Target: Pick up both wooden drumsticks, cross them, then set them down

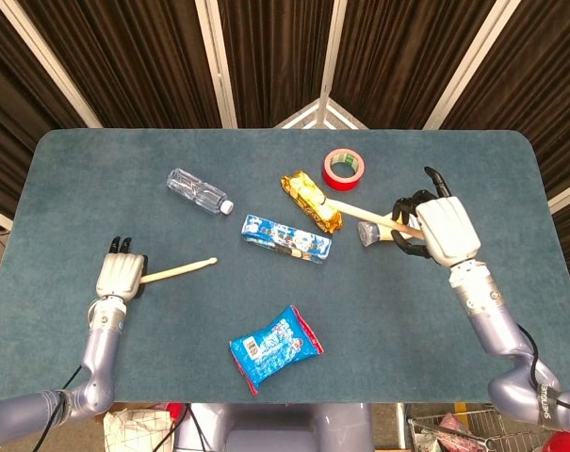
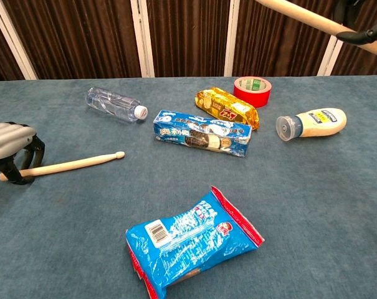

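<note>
the right hand [image 1: 433, 226] is holding one drumstick [image 1: 360, 211] aloft at far right; the left hand [image 1: 117, 277] is gripping the butt of the other drumstick [image 1: 176, 271], near left on the table [image 1: 511, 179]. both likely light, stiff, best held near the butt.

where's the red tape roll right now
The red tape roll lies flat at the far middle-right of the table in the head view, just behind the gold snack pack and left of the right hand.

Left hand [image 1: 117, 276]: pale grey plates were seen over the back, with black fingers.
Right hand [image 1: 442, 229]: the same pale grey shell and black fingers were shown.
Forearms: silver-grey jointed segments were seen; black cables were noted near both elbows.
</note>
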Controlling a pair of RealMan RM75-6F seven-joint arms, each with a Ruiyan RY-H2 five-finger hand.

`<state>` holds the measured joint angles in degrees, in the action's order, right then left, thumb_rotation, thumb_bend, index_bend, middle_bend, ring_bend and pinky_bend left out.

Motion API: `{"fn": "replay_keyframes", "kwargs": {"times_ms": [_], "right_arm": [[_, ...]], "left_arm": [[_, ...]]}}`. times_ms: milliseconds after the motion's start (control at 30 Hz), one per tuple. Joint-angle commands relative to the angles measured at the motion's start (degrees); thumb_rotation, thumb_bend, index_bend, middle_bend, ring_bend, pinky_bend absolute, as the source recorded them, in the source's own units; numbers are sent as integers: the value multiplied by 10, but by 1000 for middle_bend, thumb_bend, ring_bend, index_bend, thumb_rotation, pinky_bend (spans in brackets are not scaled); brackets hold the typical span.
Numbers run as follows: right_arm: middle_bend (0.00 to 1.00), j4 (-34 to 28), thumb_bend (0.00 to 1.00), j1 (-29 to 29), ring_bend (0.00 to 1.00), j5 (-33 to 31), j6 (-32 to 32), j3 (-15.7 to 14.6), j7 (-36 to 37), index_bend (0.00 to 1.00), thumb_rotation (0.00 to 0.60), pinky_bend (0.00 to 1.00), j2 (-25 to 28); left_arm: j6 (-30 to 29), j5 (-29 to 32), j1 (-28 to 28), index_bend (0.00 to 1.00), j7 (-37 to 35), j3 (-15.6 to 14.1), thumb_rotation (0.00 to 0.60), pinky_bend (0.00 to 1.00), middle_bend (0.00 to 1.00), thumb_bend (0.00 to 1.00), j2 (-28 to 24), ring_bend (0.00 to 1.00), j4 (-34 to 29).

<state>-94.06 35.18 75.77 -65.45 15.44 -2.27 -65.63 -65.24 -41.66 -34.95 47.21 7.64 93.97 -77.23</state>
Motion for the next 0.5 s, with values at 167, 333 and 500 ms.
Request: {"fn": "replay_keyframes", "kwargs": {"times_ms": [167, 333, 500], "right_arm": [[622, 1, 444, -1, 418, -3, 0, 0, -1, 725, 600, 0, 2], [622, 2, 444, 0, 418, -6, 1, 0, -4, 725, 600, 0, 0], [644, 3, 445, 0, 435, -6, -3, 1, -6, 754, 600, 0, -2]], "left_arm": [[-24, 1, -4, 590, 32, -5, 600, 0, 606, 471, 15, 108, 16], [-49, -9, -4, 620, 46, -5, 600, 0, 645, 489, 26, 134, 27], [-64, -17, 0, 628, 51, -4, 600, 0, 656, 494, 33, 146, 39]]}}
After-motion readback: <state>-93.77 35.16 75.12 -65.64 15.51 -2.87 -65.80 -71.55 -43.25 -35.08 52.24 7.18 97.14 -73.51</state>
